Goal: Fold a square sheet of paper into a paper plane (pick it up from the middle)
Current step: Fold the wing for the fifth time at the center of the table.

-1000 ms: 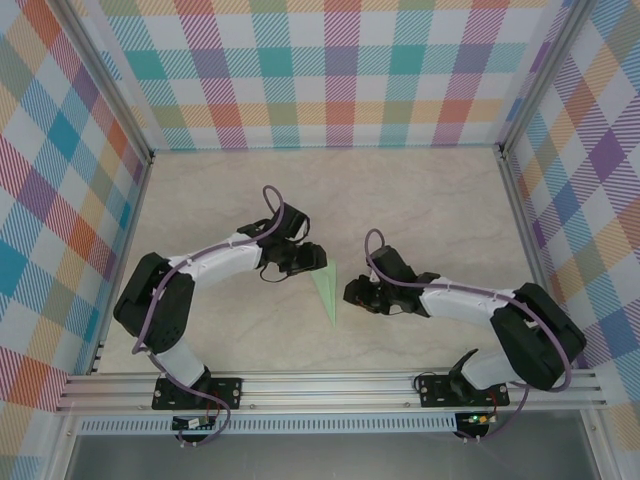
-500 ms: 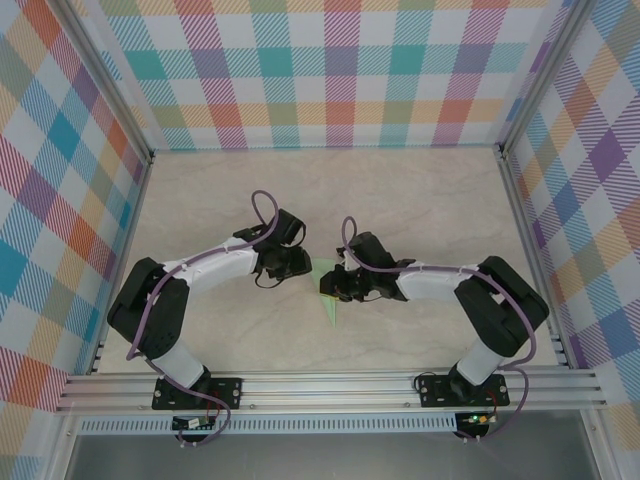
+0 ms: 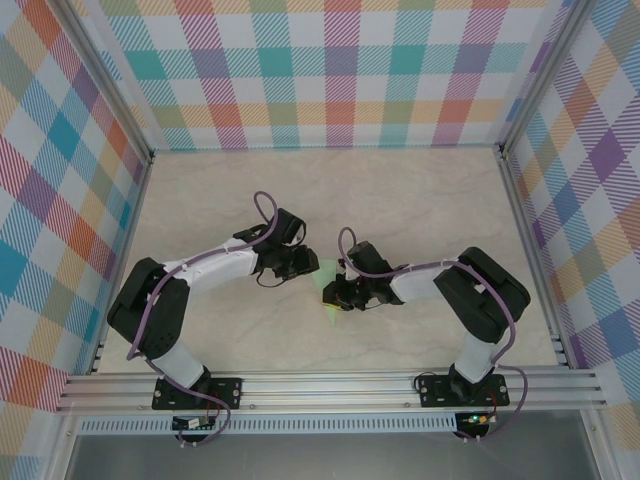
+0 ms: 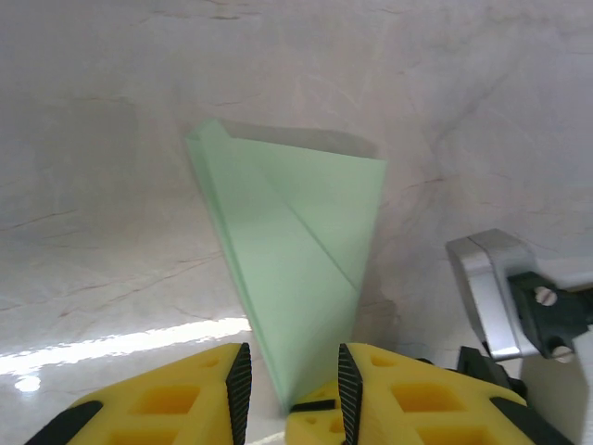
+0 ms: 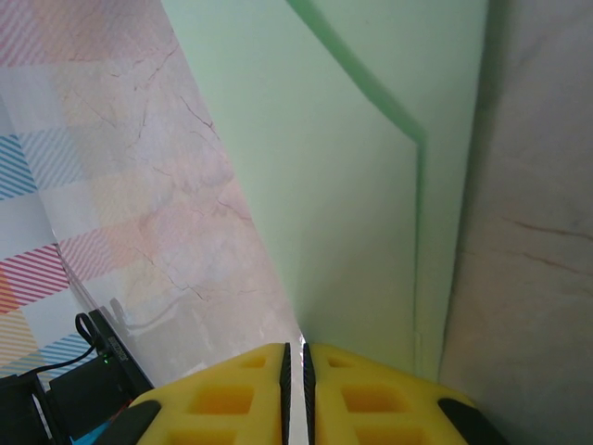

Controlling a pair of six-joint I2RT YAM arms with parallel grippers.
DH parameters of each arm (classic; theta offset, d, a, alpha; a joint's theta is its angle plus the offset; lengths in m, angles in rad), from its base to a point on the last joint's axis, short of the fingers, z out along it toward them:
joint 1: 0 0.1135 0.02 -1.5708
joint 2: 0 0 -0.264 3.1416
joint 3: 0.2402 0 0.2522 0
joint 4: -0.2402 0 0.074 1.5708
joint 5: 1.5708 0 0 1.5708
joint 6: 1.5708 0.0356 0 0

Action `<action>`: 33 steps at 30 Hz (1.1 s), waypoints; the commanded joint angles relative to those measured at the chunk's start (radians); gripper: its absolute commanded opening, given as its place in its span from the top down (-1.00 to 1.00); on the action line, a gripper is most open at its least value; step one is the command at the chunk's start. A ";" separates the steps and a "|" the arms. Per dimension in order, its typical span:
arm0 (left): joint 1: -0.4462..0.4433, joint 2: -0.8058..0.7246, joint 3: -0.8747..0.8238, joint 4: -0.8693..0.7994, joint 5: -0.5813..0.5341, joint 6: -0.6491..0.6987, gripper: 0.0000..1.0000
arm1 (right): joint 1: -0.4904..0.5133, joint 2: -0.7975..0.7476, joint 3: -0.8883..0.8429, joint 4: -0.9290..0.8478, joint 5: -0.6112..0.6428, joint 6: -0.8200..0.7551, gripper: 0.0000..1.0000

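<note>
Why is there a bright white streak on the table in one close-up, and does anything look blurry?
Left wrist view: the streak is light glaring off the glossy table; the paper plane is sharp, with a soft shadow along its far edge. Right wrist view: the plane is so near the lens that it looks slightly soft. Top view: even light, crisp.

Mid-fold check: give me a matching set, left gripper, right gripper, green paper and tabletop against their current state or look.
Things:
1. left gripper
2. right gripper
3. folded green paper
4. table

States:
A. pale marbled surface
B. jaws almost together on a paper edge
C. tapering triangle with a diagonal crease
D. jaws apart, the paper's narrow end between them

Pairs: 1-D, 2-B, 3-C, 4-A
</note>
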 commanded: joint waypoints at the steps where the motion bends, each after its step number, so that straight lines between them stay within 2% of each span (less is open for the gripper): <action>1: 0.001 0.040 -0.004 0.058 0.093 -0.011 0.34 | 0.004 -0.002 -0.034 -0.058 0.018 0.001 0.69; 7: 0.001 0.123 0.012 0.134 0.149 -0.019 0.36 | 0.003 -0.002 -0.031 -0.066 0.024 0.000 0.69; 11: 0.001 0.170 0.003 0.150 0.132 -0.016 0.38 | 0.003 -0.002 -0.023 -0.071 0.027 0.009 0.66; 17: 0.001 0.210 -0.014 0.142 0.090 -0.016 0.39 | 0.005 -0.029 0.020 -0.064 -0.033 -0.004 0.64; 23: 0.002 0.226 -0.027 0.131 0.079 -0.006 0.40 | 0.013 -0.045 0.091 -0.140 -0.030 -0.034 0.60; 28: 0.001 0.229 -0.022 0.134 0.087 -0.008 0.40 | 0.014 -0.025 0.077 -0.202 0.011 -0.042 0.59; 33: 0.001 0.223 -0.014 0.134 0.094 -0.010 0.41 | 0.013 -0.027 -0.015 -0.135 -0.023 -0.024 0.60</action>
